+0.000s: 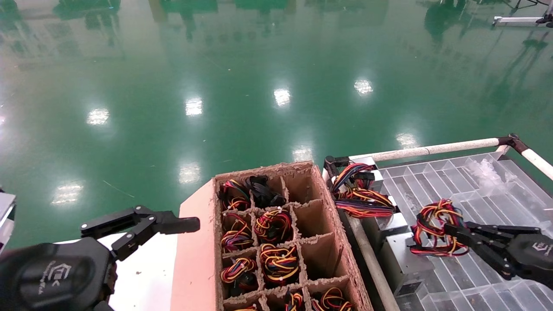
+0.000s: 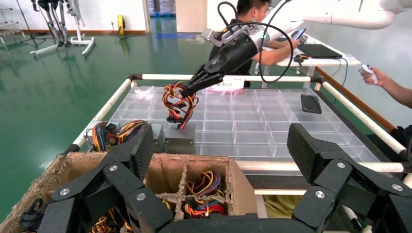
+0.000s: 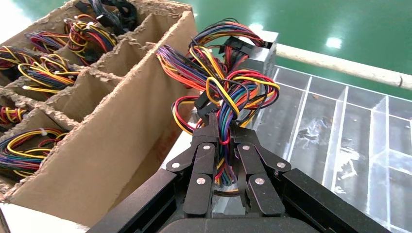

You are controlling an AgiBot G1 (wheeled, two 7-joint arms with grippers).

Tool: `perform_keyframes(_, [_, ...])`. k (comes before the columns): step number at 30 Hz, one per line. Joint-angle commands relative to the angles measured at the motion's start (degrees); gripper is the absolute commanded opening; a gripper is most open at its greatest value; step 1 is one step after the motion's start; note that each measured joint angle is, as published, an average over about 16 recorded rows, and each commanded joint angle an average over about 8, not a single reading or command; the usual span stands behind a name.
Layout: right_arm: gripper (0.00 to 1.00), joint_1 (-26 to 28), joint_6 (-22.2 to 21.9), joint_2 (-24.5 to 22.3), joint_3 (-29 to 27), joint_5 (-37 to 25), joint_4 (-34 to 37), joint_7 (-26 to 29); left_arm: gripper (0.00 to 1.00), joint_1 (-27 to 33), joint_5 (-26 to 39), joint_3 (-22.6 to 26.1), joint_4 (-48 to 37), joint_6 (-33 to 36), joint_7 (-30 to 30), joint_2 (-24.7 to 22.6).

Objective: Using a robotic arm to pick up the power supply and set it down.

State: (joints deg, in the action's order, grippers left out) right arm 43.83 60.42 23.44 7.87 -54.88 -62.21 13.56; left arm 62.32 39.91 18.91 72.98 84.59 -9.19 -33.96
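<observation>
A: Where, the power supply [image 2: 179, 137]?
B: Resting on the clear divided tray [image 1: 484, 190], beside the cardboard crate [image 1: 332, 233]. Wire bundle [image 1: 434, 226] pinched between right gripper [image 1: 459, 233] fingers — likely a handle for lifting.
A: Left gripper [image 1: 142, 224]?
B: Spread wide, idle near the crate.

Black pincer [image 1: 459, 236], silver screws, white wrist logo.

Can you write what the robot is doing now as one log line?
right gripper: shut on power supply wires | over clear tray | left gripper: open, idle
</observation>
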Motion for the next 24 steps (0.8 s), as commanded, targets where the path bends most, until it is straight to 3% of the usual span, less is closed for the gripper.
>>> perform_keyframes(1, [1.00, -0.4, -0.4, -0.2, -0.2, 0.1, 0.2, 0.0, 1.00, 0.0, 0.0, 0.0, 0.0, 0.0, 0.0, 0.0])
perform_keyframes(15, [1.00, 0.0, 0.1, -0.4, -0.3, 0.5, -0.3, 0.2, 1.00, 0.0, 0.0, 0.0, 0.0, 0.0, 0.0, 0.0])
perform_keyframes(24, [1.00, -0.1, 2.0, -3.6, -2.9, 4.3, -3.8, 2.1, 1.00, 0.0, 0.0, 0.0, 0.0, 0.0, 0.0, 0.0])
